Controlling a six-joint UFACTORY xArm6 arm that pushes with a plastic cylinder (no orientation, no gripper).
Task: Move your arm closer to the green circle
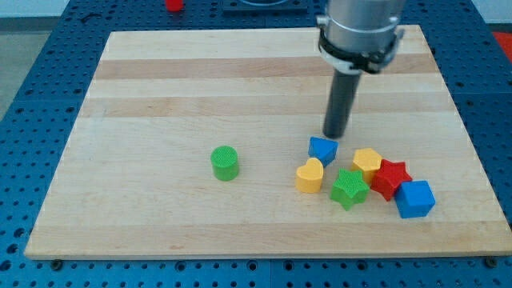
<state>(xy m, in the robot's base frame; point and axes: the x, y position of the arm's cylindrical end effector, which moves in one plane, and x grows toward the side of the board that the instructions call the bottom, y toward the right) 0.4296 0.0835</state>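
Our tip (334,135) sits just above blue block (322,149), near touching (contact unclear). Rod carries nothing; no jaws to open or shut. Green circle (225,162) stands alone toward view's left, well apart from tip. Cluster at view's right: yellow heart (309,176), green star (349,189), yellow block (367,162), red star (390,178), blue cube (415,199). All on wooden board (176,80).

No readable text from my end.
Checked the worktop (160,88), the blocks and the arm housing (360,24): I see no labels, brands, numbers or signs on any of them.
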